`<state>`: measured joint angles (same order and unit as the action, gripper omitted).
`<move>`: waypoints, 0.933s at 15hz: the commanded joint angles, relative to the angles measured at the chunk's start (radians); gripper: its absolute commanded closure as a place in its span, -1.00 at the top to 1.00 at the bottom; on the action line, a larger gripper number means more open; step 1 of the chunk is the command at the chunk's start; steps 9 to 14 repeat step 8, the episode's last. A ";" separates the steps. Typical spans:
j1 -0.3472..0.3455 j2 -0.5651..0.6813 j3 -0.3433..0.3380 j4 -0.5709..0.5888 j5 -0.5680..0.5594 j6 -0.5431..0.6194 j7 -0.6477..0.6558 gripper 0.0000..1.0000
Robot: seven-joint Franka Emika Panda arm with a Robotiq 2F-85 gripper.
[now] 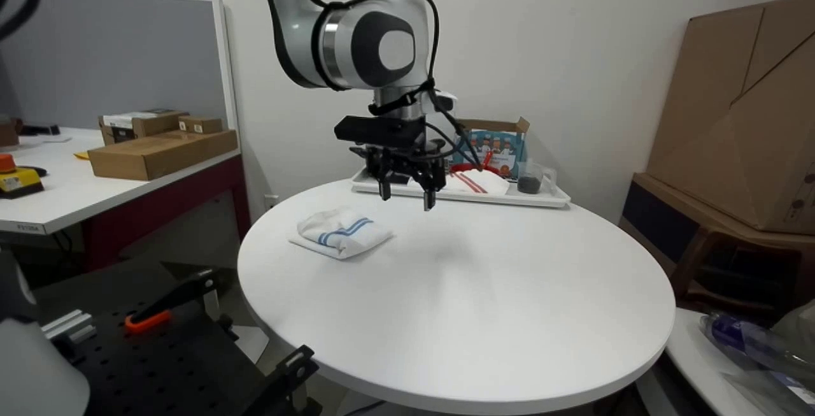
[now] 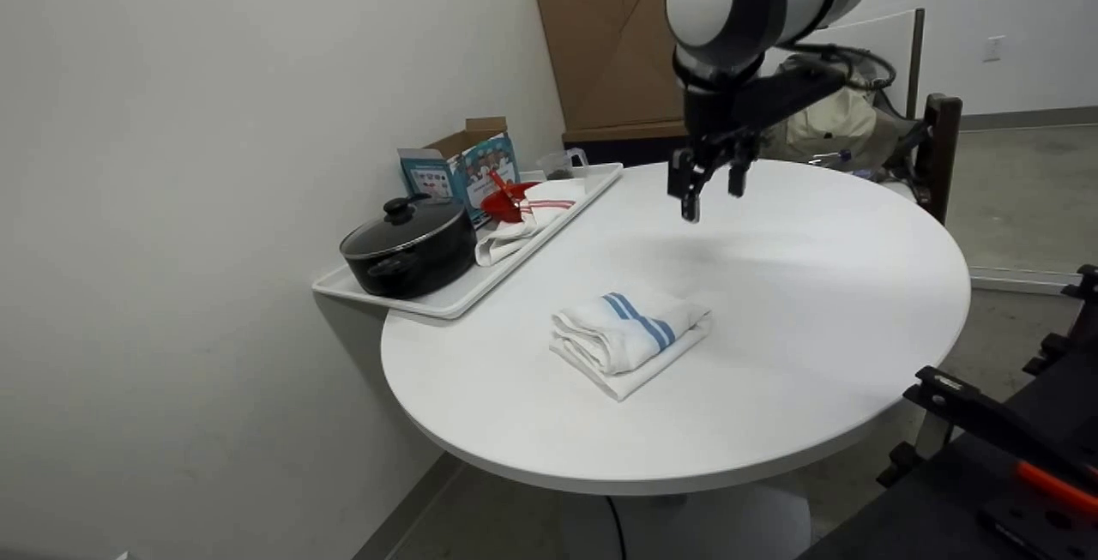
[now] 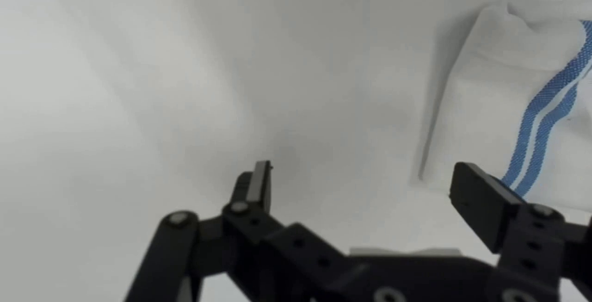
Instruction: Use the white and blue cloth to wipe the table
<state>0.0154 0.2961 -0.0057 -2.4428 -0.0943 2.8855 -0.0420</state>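
Gripper hangs over table, jaws apart, empty — folded cloth lies off to wrist view's right; likely sideways shift first.

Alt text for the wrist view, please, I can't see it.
Open, empty gripper over a white table. A folded white and blue cloth lies at picture right, cut off by the frame and partly hidden behind the gripper.
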 commanded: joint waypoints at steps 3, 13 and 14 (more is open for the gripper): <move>0.084 -0.376 -0.072 -0.149 -0.156 -0.371 0.323 1.00; 0.041 -0.435 0.019 -0.139 -0.113 -0.473 0.336 1.00; 0.041 -0.435 0.019 -0.139 -0.113 -0.473 0.336 1.00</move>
